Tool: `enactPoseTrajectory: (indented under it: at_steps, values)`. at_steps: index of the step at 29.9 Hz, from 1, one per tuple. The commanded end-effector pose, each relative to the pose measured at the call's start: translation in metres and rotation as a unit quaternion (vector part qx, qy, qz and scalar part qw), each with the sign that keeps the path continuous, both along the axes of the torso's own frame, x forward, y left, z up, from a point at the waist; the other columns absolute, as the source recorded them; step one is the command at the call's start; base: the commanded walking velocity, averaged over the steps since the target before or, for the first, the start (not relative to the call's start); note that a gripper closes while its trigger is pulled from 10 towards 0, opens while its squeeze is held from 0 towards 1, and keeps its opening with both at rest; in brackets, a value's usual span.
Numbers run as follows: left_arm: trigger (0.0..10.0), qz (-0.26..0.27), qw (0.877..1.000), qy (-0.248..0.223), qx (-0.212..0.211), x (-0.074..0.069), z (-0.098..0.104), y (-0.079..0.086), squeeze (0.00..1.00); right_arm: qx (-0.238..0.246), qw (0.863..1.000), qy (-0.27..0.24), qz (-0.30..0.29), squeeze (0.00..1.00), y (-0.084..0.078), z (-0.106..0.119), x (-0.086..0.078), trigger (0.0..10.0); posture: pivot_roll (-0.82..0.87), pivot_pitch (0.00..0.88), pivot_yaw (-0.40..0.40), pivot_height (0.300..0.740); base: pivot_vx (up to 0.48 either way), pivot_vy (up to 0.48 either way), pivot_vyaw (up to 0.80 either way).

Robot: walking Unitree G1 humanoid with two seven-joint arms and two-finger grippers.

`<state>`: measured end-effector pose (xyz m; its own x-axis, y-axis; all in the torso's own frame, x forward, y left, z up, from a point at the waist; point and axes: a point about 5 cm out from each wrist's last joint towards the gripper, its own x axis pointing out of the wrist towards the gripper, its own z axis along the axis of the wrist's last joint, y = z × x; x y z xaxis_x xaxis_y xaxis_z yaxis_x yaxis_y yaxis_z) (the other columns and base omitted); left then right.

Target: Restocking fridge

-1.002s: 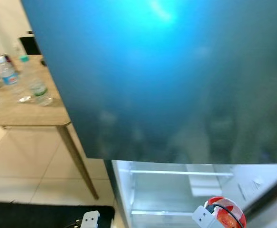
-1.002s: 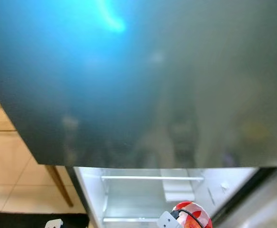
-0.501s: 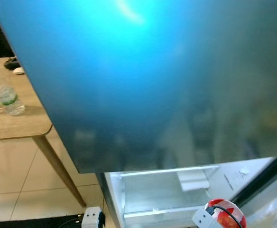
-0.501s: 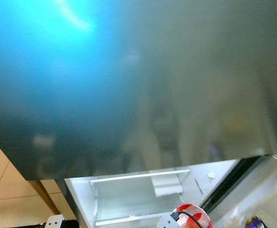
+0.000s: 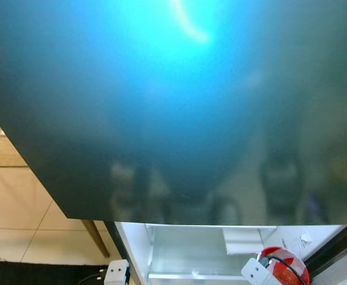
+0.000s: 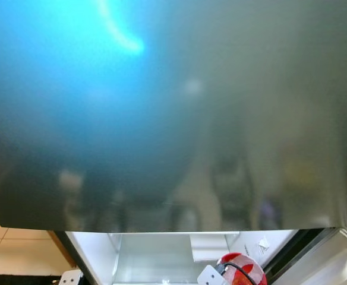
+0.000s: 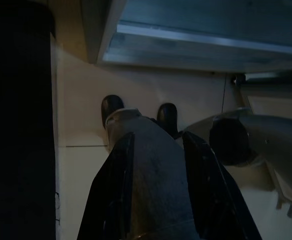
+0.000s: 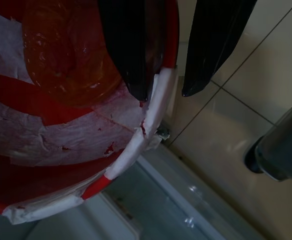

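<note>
a glossy dark teal fridge door (image 5: 179, 107) stands in the way, blocking most of what lies ahead. below it the white fridge compartment (image 5: 185, 252) is open. the right gripper (image 8: 168, 65) pinches the rim of a red-and-white plastic bowl (image 8: 61, 115) before that compartment. the left gripper (image 7: 140, 111) hangs over pale floor tiles (image 5: 13, 208), fingers apart. a wooden table leg (image 5: 96, 237) stands left.

No text or labels are legible
</note>
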<state>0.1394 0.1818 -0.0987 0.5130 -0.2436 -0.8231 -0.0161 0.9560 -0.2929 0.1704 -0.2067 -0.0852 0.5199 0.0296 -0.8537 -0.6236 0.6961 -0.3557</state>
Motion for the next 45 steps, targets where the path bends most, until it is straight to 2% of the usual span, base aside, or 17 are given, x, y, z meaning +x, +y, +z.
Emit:
enactPoseTrajectory:
  at_steps: [1,7,12,17,19,24,28,29,30,31,32,36,38,39,45]
  values:
    - [10.0,-0.003,1.000,0.008,0.008,-0.003,-0.001,0.003,0.00,0.002,1.000,-0.005,0.007,0.00,0.004,0.001,0.003,10.0,-0.04,0.000,0.008,0.740,0.000,0.000,0.00]
    - [10.0,-0.013,1.000,0.015,-0.002,-0.007,-0.002,0.002,0.00,0.002,1.000,-0.004,0.012,0.00,0.006,0.000,0.003,10.0,-0.04,0.000,0.008,0.740,0.000,0.000,0.00]
    - [10.0,-0.027,0.999,0.018,-0.006,-0.009,-0.003,0.000,0.00,0.002,1.000,-0.003,0.014,0.00,0.006,0.000,0.002,10.0,-0.04,0.000,0.007,0.740,0.000,-0.463,0.00]
    - [10.0,-0.018,1.000,0.016,0.002,-0.007,-0.002,0.001,0.00,0.002,1.000,-0.003,0.016,0.00,0.006,0.000,0.002,10.0,-0.04,0.000,0.007,0.740,0.000,-0.361,0.00]
    - [10.0,-0.030,0.999,0.017,0.009,-0.007,-0.003,0.001,0.00,0.001,1.000,-0.004,0.019,0.00,0.006,0.000,0.002,10.0,-0.04,0.000,0.005,0.740,0.000,0.000,0.00]
    - [10.0,-0.053,0.998,0.016,0.014,-0.007,-0.002,-0.002,0.00,-0.002,0.998,-0.017,0.061,0.00,0.014,0.004,0.012,10.0,-0.04,0.000,0.006,0.740,0.000,0.000,0.00]
    - [10.0,-0.063,0.998,0.012,0.016,-0.005,-0.002,-0.003,0.00,0.012,0.992,-0.038,0.119,0.00,0.030,0.010,0.025,10.0,-0.04,0.000,0.006,0.740,0.000,0.000,0.00]
    - [10.0,-0.063,0.998,0.012,0.016,-0.005,-0.002,-0.003,0.00,0.012,0.992,-0.038,0.119,0.00,0.030,0.010,0.025,10.0,-0.04,0.000,0.006,0.740,0.000,0.000,0.00]
    - [10.0,-0.065,0.998,0.011,0.017,-0.005,-0.002,-0.003,0.00,0.018,0.989,-0.042,0.138,0.00,0.036,0.012,0.027,10.0,-0.04,0.000,0.005,0.740,0.000,0.000,0.00]
    - [10.0,-0.069,0.997,0.010,0.018,-0.004,-0.002,-0.003,0.00,0.032,0.981,-0.051,0.185,0.00,0.049,0.015,0.031,10.0,-0.04,0.000,0.005,0.740,0.000,0.000,0.00]
    - [10.0,-0.069,0.997,0.010,0.018,-0.004,-0.002,-0.003,0.00,0.032,0.981,-0.051,0.185,0.00,0.049,0.015,0.031,10.0,-0.04,0.000,0.005,0.740,0.000,0.000,0.00]
    - [10.0,-0.075,0.997,0.009,0.019,-0.004,-0.001,-0.004,0.00,0.056,0.967,-0.055,0.244,0.00,0.069,0.019,0.035,10.0,-0.04,0.000,0.003,0.740,0.000,0.000,0.00]
    - [10.0,-0.076,0.997,0.009,0.019,-0.004,-0.001,-0.004,0.00,0.062,0.964,-0.053,0.251,0.00,0.072,0.020,0.036,10.0,-0.04,0.000,0.002,0.740,0.000,0.000,0.00]
    - [10.0,-0.077,0.997,0.009,0.020,-0.004,-0.002,-0.005,0.00,0.069,0.959,-0.051,0.271,0.00,0.079,0.021,0.037,10.0,-0.05,0.000,0.001,0.740,0.000,0.000,0.00]
    - [10.0,-0.076,0.997,0.015,0.026,-0.005,-0.002,-0.004,0.00,0.077,0.954,-0.051,0.285,0.00,0.086,0.023,0.039,10.0,-0.04,0.000,0.001,0.740,0.000,0.000,0.00]
